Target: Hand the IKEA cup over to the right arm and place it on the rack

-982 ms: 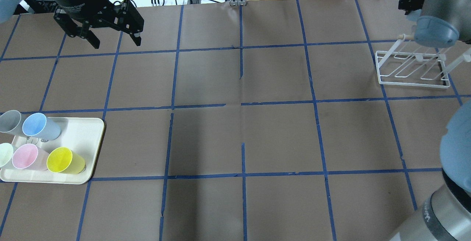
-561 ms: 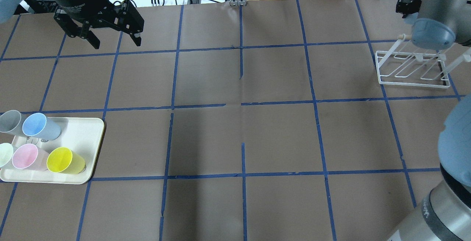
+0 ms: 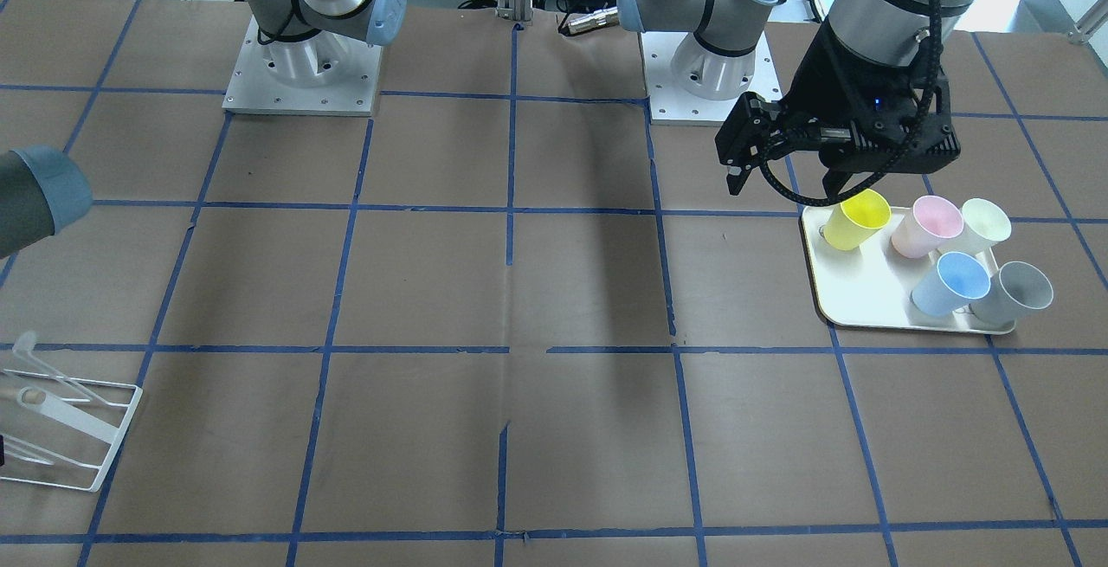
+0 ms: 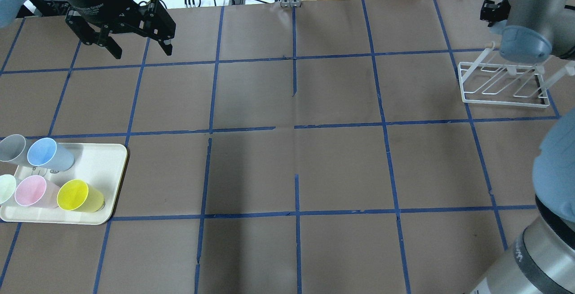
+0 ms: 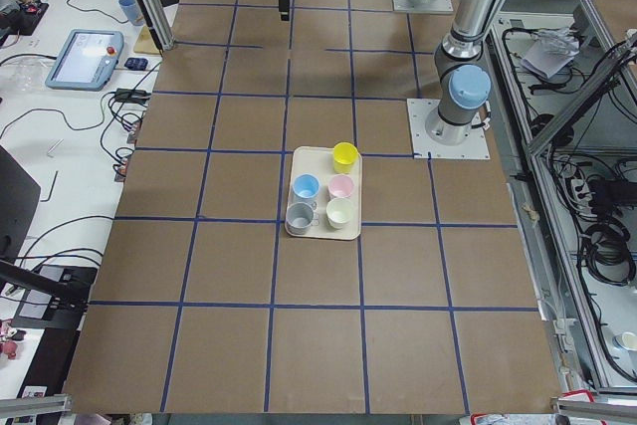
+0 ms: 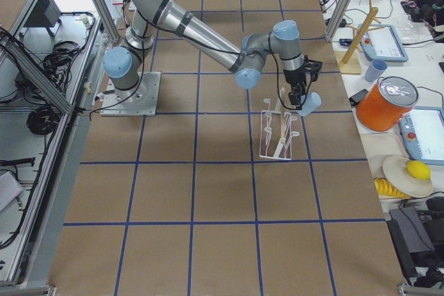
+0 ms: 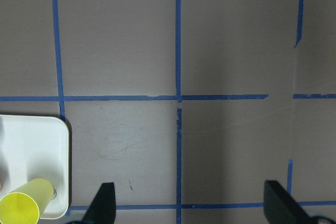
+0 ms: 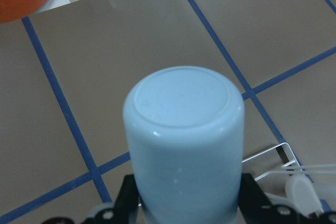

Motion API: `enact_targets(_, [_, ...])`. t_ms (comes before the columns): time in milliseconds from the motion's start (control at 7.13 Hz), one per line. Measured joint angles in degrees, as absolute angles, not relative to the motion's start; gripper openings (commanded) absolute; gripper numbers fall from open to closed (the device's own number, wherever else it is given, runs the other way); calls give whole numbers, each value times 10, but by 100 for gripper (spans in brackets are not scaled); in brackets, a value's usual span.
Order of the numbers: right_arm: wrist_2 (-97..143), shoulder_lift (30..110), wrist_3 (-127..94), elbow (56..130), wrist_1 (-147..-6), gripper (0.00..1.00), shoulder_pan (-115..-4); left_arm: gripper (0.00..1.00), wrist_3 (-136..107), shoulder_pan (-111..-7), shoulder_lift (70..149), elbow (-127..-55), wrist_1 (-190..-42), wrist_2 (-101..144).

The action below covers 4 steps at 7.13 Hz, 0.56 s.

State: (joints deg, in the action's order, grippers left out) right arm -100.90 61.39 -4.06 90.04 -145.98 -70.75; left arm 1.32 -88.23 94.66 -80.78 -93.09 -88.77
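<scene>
Blue tape grids the brown-papered desk (image 4: 287,159) where a two-arm robot is well into a cup relay. The hand-over looks done: the right gripper (image 6: 300,93) has its jaws clamped on the IKEA cup (image 8: 184,129), whose closed base is turned toward the wrist camera. The light blue cup hangs in the air just beside the far end of the white wire rack (image 4: 503,89), whose slanted rods stand bare, so setting it on one is the step left. Toward the other end of the desk, the left gripper (image 4: 141,53) hovers with jaws spread wide and nothing between them. It is well apart from the cream tray (image 4: 110,159), which carries a second blue cup (image 4: 45,154), a grey cup (image 4: 11,148), a pink cup (image 4: 31,190), a yellow cup (image 4: 76,195) and a pale cup (image 3: 985,225). The likeliest nuisances for the placement are the rack's own round-tipped rods, one showing close by at the wrist view's lower right. An orange bucket (image 6: 387,102) also sits on the neighbouring table, beyond the desk's edge.
</scene>
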Motion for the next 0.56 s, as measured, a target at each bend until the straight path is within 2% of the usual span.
enact_targets(561, [-1009, 606, -49, 902, -1459, 0, -708, 100, 13, -882, 947, -808, -931, -888])
